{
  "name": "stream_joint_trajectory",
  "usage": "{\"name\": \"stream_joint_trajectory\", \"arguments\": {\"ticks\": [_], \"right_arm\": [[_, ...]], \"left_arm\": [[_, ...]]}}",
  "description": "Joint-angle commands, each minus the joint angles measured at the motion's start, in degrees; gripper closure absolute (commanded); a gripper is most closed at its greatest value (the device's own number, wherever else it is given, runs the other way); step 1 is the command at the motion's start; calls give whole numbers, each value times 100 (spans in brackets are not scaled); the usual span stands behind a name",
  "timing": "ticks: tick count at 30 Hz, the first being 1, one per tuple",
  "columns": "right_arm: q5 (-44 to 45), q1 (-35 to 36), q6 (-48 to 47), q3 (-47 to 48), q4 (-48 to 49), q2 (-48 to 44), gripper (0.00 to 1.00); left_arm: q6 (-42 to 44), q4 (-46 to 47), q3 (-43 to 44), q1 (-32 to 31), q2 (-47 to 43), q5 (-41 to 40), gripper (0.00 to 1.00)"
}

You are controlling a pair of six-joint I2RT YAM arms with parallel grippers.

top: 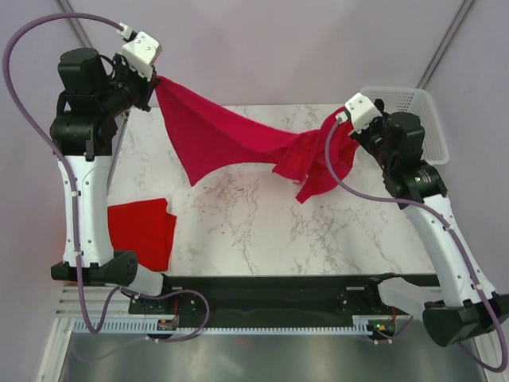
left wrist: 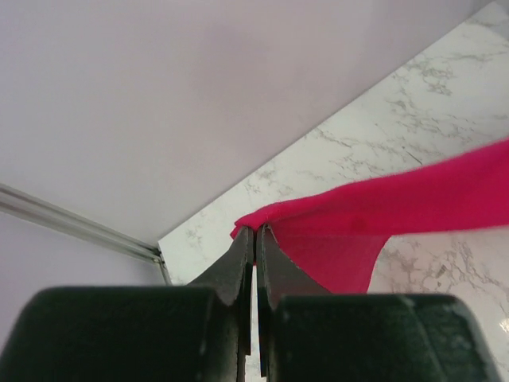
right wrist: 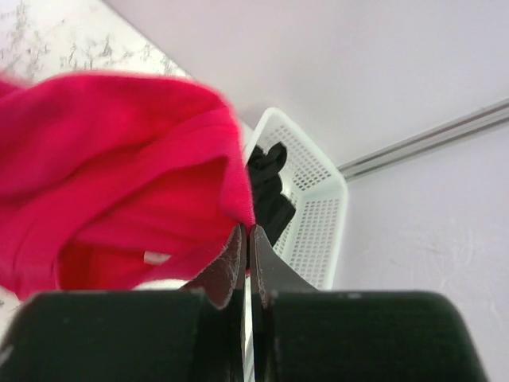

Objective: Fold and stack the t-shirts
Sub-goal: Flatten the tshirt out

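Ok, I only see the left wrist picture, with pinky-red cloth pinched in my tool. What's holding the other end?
Observer: The right tool is shut on it too. The crimson t-shirt hangs stretched between that and your left tool, over the table.
Operator: Is there another shirt?
Observer: Yes, a brighter red t-shirt lies flat at the table's near left corner.
Operator: Where's the basket?
Observer: The white basket sits at the far right corner, behind the right arm.
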Motion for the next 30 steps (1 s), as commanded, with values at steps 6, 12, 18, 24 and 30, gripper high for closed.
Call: {"name": "stream_joint_trajectory", "arguments": {"ticks": [6, 12, 18, 24, 30], "right_arm": [[-363, -16, 18, -55, 232, 213, 100], [-1084, -16, 88, -714, 101, 1363, 98], [-893, -33, 175, -121, 83, 3331, 94], [-1468, -481, 493, 1472, -409, 3669, 52], [-2842, -254, -622, 288, -1057, 2157, 48]], "left_arm": [[-120, 636, 490, 114, 559, -209, 98], [-86, 610, -230, 70, 1745, 135, 98], [-76, 636, 304, 79, 3678, -347, 98], [-296, 706, 464, 70, 3717, -367, 98], [-541, 698, -494, 70, 3039, 134, 98]]}}
